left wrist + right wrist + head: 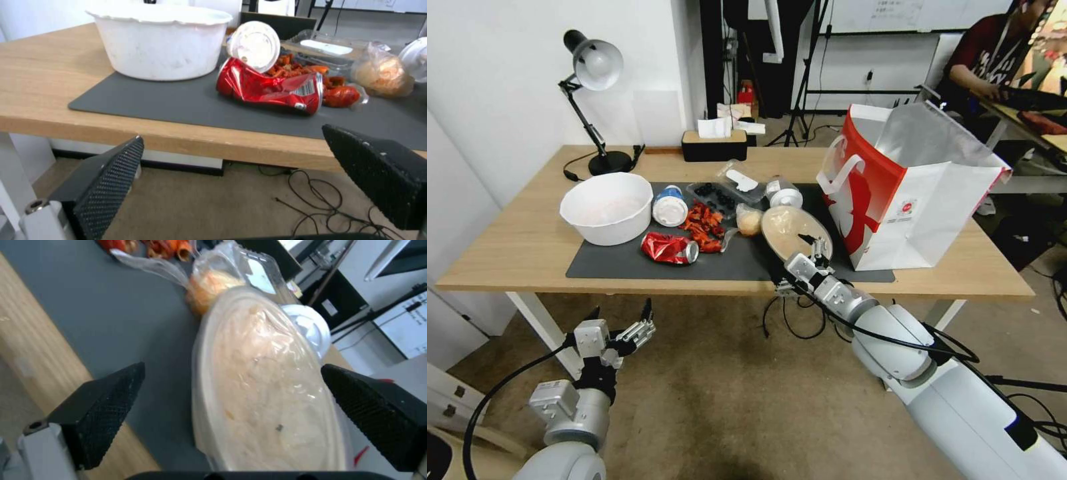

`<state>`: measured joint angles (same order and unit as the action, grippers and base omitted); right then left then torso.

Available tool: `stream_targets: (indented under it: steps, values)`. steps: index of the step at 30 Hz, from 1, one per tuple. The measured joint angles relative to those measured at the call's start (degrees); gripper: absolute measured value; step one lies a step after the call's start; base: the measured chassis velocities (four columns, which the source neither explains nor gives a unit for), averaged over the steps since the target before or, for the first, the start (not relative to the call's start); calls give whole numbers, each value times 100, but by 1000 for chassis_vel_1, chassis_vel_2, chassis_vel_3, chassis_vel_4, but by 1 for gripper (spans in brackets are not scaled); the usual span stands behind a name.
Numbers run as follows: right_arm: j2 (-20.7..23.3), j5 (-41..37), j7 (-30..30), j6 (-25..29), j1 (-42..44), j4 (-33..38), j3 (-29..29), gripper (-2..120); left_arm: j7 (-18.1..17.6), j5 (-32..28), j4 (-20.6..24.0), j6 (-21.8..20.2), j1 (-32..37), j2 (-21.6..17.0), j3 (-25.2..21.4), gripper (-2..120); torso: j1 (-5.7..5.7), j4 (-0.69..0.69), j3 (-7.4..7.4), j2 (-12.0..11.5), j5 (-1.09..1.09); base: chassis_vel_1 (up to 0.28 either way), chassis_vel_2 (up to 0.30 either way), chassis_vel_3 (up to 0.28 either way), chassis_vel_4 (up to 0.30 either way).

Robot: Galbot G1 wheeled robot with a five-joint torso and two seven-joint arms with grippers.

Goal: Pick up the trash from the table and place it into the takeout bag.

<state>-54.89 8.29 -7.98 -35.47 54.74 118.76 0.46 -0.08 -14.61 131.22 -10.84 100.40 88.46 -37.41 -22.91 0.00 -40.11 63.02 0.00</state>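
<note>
Surface: light-wood table with a dark grey mat across its middle, litter spread over the mat
Bag: takeout bag stands upright at the table's right end, mouth open, just beside the bowl
Right gripper: fingers spread wide, hovering at the near rim of the oval tan lidded bowl, one finger to each side, not yet touching
Left gripper: jaws apart, parked low in front of the table edge, facing the crushed red can
Step, as I judge it: closing on the bowl
Advice: straddle the narrow width, pinch below the lid's lip, lift level, clear the bag's handle
</note>
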Motion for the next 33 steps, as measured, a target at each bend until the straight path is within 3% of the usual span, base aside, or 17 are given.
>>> stream_targets:
  steps: [15, 33]
  values:
    - [-64, 115, 325, -214, -107, -122, -144, 100, -7, -2, 10, 10, -1, -1, -26, 100, 0, 0, 0, 0, 0, 0, 0, 0, 0]
    - [37, -154, 438, -250, 59, -97, -58, 50, -185, 90, -124, 117, -116, -30, -16, 100, 0, 0, 0, 0, 1, 0, 0, 0, 0]
